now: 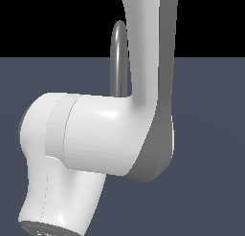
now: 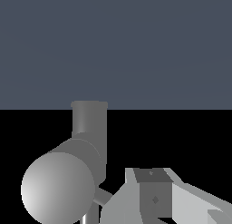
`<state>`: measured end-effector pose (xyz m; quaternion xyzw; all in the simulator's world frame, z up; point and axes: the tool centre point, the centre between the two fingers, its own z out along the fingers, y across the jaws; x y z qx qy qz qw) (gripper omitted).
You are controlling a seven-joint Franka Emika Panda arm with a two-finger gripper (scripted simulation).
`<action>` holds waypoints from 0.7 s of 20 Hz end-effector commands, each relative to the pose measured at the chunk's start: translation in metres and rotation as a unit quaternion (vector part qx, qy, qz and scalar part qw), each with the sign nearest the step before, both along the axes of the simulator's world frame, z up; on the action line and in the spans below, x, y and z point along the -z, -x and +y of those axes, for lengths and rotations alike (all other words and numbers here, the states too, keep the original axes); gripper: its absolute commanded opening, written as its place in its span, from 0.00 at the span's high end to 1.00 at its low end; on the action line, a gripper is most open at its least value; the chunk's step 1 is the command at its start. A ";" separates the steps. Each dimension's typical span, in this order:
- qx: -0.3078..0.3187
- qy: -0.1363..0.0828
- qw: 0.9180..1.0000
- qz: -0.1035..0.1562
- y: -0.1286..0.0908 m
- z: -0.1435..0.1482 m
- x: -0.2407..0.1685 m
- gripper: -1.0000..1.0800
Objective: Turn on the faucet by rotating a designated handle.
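In the exterior view only the arched grey spout of the faucet [image 1: 118, 53] shows, rising behind the white arm; its base and the handle are hidden there. In the wrist view the faucet [image 2: 68, 173] is very close: a thick grey cylinder with a rounded end and a shorter tube rising from it. A thin light-grey rod, the handle [image 2: 103, 196], sticks out from the faucet's body toward my gripper [image 2: 156, 198]. One grey finger [image 2: 152, 191] sits right beside the rod's end. Whether they touch, and how the jaws stand, does not show.
The bulky white arm link [image 1: 95, 134] fills most of the exterior view and blocks the faucet's lower part. A flat dark blue-grey floor [image 1: 210, 134] lies all around, with black background above it.
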<state>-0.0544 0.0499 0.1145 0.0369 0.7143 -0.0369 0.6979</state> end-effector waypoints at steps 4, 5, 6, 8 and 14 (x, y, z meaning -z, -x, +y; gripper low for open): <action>0.002 0.001 1.000 -0.010 0.000 -0.008 -0.026 1.00; 0.002 0.001 1.000 -0.011 0.001 -0.009 -0.029 1.00; 0.002 0.001 1.000 -0.011 0.001 -0.010 -0.033 1.00; 0.002 0.001 1.000 -0.011 0.001 -0.011 -0.036 1.00; 0.003 0.000 1.000 -0.001 0.003 -0.027 -0.030 1.00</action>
